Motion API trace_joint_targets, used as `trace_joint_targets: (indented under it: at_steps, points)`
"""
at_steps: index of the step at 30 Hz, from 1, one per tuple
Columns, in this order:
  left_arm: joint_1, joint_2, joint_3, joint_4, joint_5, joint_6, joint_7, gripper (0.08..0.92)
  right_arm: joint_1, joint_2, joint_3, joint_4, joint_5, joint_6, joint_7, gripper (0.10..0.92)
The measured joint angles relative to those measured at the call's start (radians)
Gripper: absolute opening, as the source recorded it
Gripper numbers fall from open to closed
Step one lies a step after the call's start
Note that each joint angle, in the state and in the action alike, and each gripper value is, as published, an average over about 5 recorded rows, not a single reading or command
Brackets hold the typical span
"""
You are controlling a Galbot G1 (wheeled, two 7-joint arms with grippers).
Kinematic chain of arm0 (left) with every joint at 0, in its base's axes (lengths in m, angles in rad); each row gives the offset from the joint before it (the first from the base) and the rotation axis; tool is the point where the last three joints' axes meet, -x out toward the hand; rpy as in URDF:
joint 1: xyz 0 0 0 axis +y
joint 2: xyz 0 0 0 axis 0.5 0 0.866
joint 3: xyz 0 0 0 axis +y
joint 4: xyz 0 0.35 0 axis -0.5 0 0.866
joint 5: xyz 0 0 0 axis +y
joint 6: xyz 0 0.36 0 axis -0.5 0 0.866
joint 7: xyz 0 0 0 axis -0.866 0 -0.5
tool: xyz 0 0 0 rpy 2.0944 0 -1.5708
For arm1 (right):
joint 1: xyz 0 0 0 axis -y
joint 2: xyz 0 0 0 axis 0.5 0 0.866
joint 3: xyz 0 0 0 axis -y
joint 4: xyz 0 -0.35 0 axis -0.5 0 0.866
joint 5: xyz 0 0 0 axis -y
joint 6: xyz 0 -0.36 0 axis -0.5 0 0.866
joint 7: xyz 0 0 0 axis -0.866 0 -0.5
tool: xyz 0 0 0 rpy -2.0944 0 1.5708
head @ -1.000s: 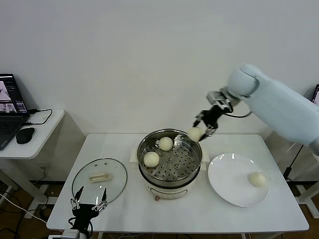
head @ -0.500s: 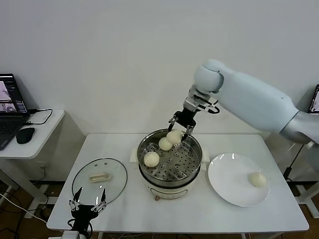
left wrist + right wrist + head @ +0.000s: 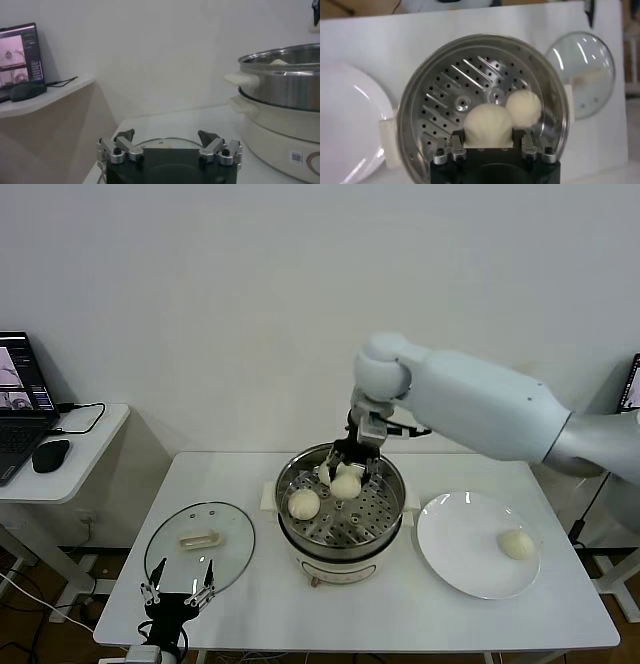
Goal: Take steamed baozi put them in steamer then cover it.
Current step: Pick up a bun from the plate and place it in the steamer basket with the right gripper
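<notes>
Right arm reaches in from the robot's right, elbow raised, forearm angled down over the steamer (image 3: pixel 341 506). The right gripper (image 3: pixel 350 471) sits just above the basket's far half, jaws clamped on a baozi (image 3: pixel 346 485); the right wrist view confirms the bun (image 3: pixel 488 125) gripped between the two fingers (image 3: pixel 455 148), held over the perforated floor. Whether it touches the floor cannot be told.

Left arm is parked low at the near left edge of the counter (image 3: pixel 250 604). The left gripper (image 3: pixel 178 593) has its jaws apart and holds nothing; the left wrist view shows both fingertips (image 3: pixel 126 135) spread, pointing forward over the glass lid.

Contents of the steamer: a second baozi (image 3: pixel 304 503) lies on the basket floor on the left side, and a third (image 3: pixel 326 474) is partly hidden behind the gripper at the far side, beside the held one. A fourth baozi (image 3: pixel 516 544) lies on the white plate (image 3: pixel 450 554), which stands on the counter just right of the steamer.

The cover (image 3: pixel 199 544) lies flat on the counter to the left of the steamer, handle up, near the left gripper but apart from it. A side desk (image 3: pixel 90 444) further left carries a laptop (image 3: pixel 20 399) and a mouse (image 3: pixel 50 455).

Nothing stands between the right gripper and the basket floor except the two buns already inside.
</notes>
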Motion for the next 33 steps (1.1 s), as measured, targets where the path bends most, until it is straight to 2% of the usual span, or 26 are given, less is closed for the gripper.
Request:
trace_joint_targets:
  at_steps: [13,31,33]
  points:
    - [-0.009,0.001,0.002,0.006,-0.001,0.001,0.001,0.823,-0.073,0.019,-0.004,0.044,-0.106,0.032,0.022,0.586]
    - [-0.013,0.003,-0.001,0.010,0.000,0.003,0.003,0.823,-0.127,0.027,-0.002,0.059,-0.137,0.018,0.053,0.586]
    - [-0.014,0.003,0.000,0.012,-0.001,0.003,0.003,0.823,-0.128,0.024,-0.002,0.062,-0.136,0.013,0.060,0.610]
